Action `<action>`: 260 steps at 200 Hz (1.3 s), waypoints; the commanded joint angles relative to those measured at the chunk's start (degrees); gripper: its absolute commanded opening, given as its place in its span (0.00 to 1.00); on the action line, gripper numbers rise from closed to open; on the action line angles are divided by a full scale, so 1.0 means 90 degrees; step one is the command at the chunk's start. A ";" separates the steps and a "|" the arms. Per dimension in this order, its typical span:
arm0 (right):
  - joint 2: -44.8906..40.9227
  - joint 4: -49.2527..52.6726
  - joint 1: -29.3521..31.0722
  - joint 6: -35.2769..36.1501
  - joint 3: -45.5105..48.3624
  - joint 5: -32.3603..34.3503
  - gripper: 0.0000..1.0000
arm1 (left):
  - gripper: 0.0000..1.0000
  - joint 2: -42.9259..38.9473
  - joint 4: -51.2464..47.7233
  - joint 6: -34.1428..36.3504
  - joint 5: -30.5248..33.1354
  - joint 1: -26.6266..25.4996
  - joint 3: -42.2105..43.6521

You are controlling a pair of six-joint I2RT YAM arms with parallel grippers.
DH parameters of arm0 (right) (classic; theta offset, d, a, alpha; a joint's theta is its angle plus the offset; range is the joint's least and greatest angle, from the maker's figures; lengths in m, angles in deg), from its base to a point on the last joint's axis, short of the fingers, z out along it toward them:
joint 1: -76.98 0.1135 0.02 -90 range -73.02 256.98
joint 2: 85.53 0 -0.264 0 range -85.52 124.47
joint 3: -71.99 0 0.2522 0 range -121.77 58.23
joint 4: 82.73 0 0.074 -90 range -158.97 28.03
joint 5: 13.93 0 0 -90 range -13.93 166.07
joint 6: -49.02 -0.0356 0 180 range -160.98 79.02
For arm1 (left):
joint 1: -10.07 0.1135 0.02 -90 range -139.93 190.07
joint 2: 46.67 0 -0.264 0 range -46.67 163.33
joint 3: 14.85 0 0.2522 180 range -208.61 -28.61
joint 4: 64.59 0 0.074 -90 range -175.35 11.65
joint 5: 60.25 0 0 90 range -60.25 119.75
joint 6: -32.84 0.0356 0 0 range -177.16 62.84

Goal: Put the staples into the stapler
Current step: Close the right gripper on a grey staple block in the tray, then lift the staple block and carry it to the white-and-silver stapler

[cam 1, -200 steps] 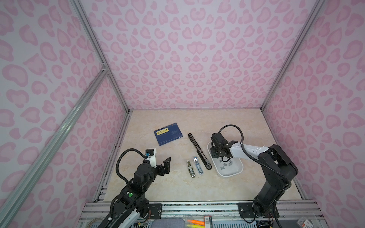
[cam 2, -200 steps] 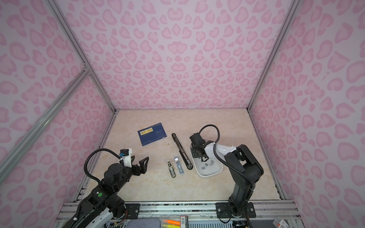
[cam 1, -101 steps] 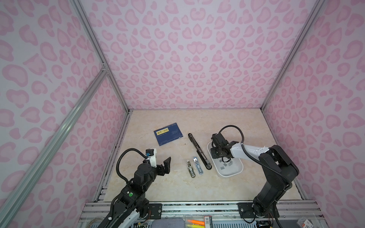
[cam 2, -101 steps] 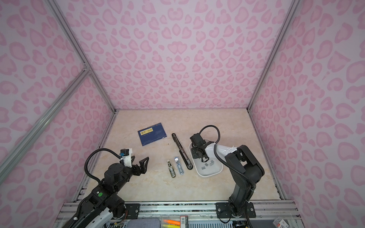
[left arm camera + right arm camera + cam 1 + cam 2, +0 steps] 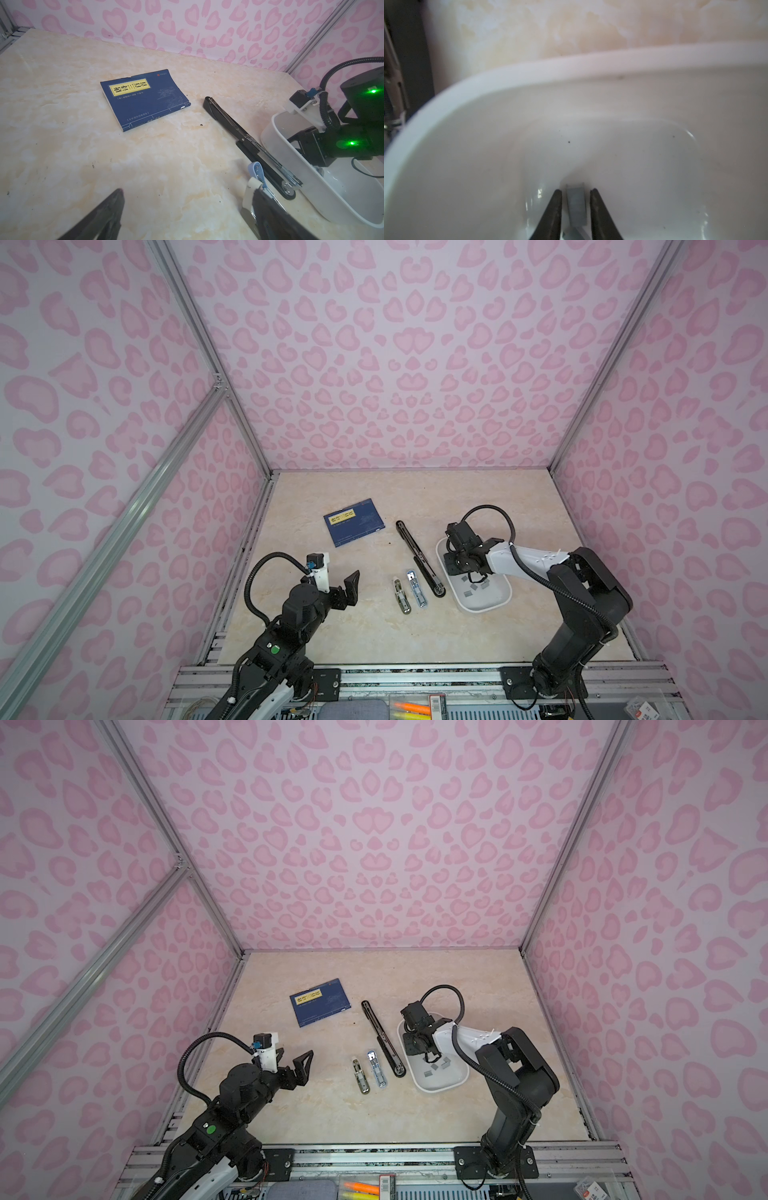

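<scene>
Several small grey staples [image 5: 468, 593] [image 5: 428, 1073] lie in a white tray [image 5: 488, 608] [image 5: 441, 1088] at the right. My right gripper [image 5: 473, 577] [image 5: 432, 1056] [image 5: 576, 190] reaches down into that tray. Its jaws stand narrowly apart on either side of one staple strip [image 5: 576, 203], with a thin gap showing on each side. A long black stapler [image 5: 417, 558] [image 5: 382, 1038] [image 5: 234, 126] lies opened flat just left of the tray. My left gripper [image 5: 336, 577] [image 5: 293, 1056] [image 5: 187, 190] hovers wide open and empty over the table at front left.
Two small staplers, one olive [image 5: 402, 596] [image 5: 360, 1076] and one light blue [image 5: 417, 588] [image 5: 376, 1068] [image 5: 257, 172], lie side by side left of the black stapler. A blue book [image 5: 354, 522] [image 5: 320, 1002] [image 5: 145, 97] lies farther back. Pink patterned walls enclose the table.
</scene>
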 commanded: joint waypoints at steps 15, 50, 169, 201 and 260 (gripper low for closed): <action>0.0134 0.0186 -0.0006 -0.0029 -0.0002 -0.0039 0.20 | 0.97 -0.0024 0.0158 -0.0014 -0.0037 0.0010 -0.0035; 0.0163 0.0177 -0.0004 -0.0036 -0.0015 -0.0047 0.20 | 0.97 -0.0059 0.0158 -0.0011 -0.0037 0.0010 -0.0028; 0.0081 0.0191 -0.0004 -0.0069 -0.0020 0.0031 0.13 | 0.97 0.0102 0.0189 -0.0022 -0.0026 0.0010 -0.0077; 0.0008 0.0245 -0.0023 -0.0069 -0.0096 0.0126 0.12 | 0.97 0.0503 0.0230 -0.0079 0.0089 0.0010 -0.0179; -0.0488 0.0680 -0.0040 -0.0049 -0.0314 0.0431 0.11 | 0.97 0.2111 0.0348 -0.0124 -0.0183 0.0008 -0.0601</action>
